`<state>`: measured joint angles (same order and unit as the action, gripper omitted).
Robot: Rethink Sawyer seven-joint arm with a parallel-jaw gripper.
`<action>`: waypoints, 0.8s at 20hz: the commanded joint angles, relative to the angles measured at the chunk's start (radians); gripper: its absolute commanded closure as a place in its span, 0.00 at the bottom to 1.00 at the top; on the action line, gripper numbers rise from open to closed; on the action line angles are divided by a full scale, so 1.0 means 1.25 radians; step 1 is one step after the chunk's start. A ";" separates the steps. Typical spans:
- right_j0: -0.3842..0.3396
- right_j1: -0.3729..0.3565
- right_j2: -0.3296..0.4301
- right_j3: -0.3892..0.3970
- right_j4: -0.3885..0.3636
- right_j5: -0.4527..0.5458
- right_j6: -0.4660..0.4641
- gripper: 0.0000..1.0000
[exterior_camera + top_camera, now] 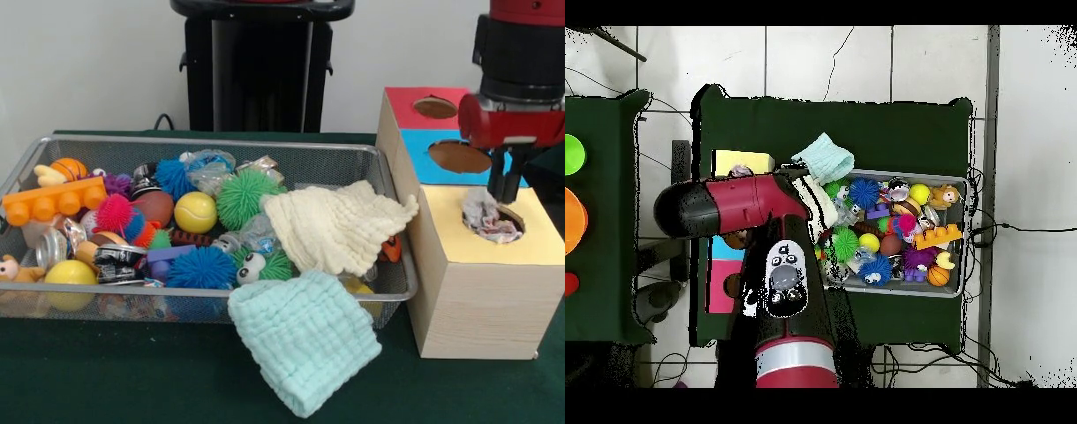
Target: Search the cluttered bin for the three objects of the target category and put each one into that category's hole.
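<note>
Claw [506, 196] over the yellow hole [494, 221], closed, just above a grey cloth [487, 215] bunched in it. Cream cloth [331, 225] in bin [26, 163]: soft, light; pinch a raised fold.

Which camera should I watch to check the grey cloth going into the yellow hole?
Front view. There the grey cloth sits bunched in the yellow box top's hole with the gripper just above it. Overhead, the arm covers the hole; only a scrap of cloth shows.

A grey crumpled cloth [491, 219] sits stuffed in the yellow hole [509, 218]; a cream cloth [331, 225] and a mint cloth [303, 334] drape the bin [221, 150].
</note>
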<state>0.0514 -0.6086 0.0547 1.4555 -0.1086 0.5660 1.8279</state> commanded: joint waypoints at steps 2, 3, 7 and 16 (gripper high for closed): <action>-0.003 -0.131 0.049 -0.021 0.047 0.360 0.013 1.00; -0.003 -0.138 0.051 -0.032 0.050 0.387 0.014 1.00; -0.010 -0.158 0.062 -0.070 0.064 0.480 0.021 1.00; -0.011 -0.144 0.064 -0.078 0.052 0.460 0.014 1.00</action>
<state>0.0538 -0.8065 0.0550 1.3572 -0.0478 1.1354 1.8279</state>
